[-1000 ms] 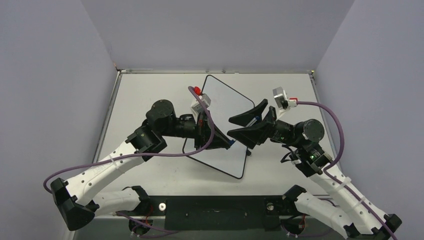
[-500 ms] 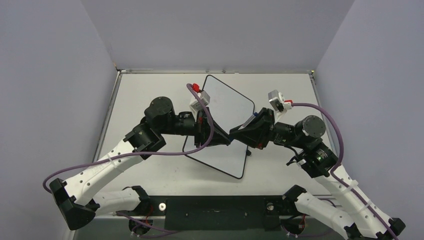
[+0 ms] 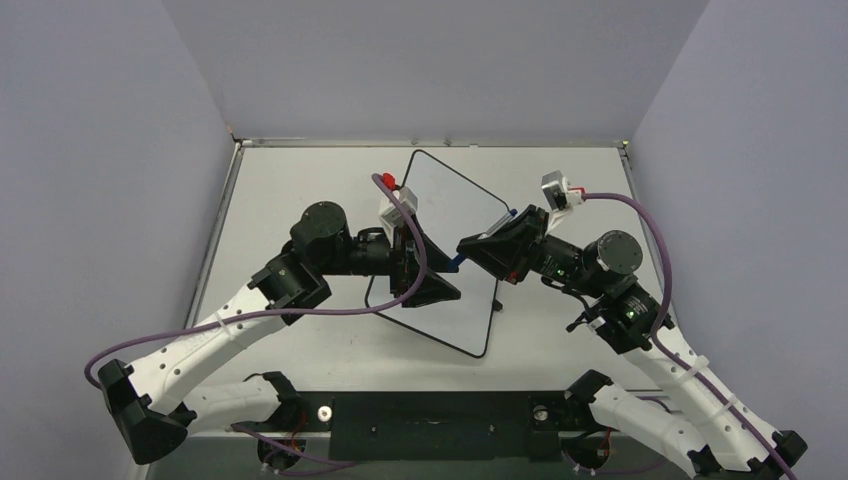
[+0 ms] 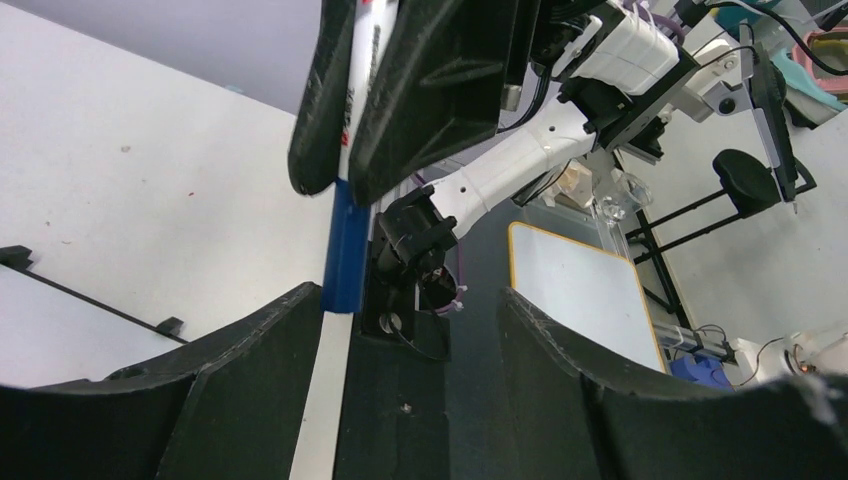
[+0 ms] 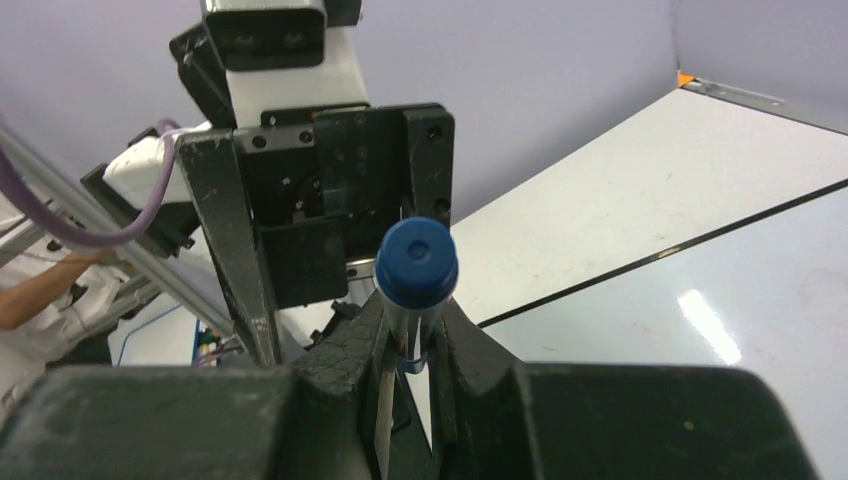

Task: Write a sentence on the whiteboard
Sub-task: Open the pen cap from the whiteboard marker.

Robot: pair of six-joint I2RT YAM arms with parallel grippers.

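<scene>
We see the right gripper (image 5: 415, 340) pinching a slim marker (image 4: 348, 240) (white barrel, blue ends) whose long axis runs lower left to upper right in the top view. It is above the whiteboard (image 3: 452, 195), a glossy, black-edged, round-cornered slab at frame centre. The left gripper (image 4: 405, 380) stands spread around the marker's blue lower end.

Your left arm (image 3: 200, 345) and right arm (image 3: 690, 385) wear one livery: white lower links dotted with small dark screw holes, rounded black joint housings, and matte black wedge-shaped jaws. A purple cable (image 3: 300, 312) trails along the left, and a second cable (image 3: 610, 198) along the right. White camera blocks (image 3: 393, 208) cap the wrists (the left has a red plug (image 3: 394, 183)). A green light (image 3: 625, 312) glows on the right arm. Silver bolts (image 3: 325, 411) stud the black base plate (image 3: 430, 415).
</scene>
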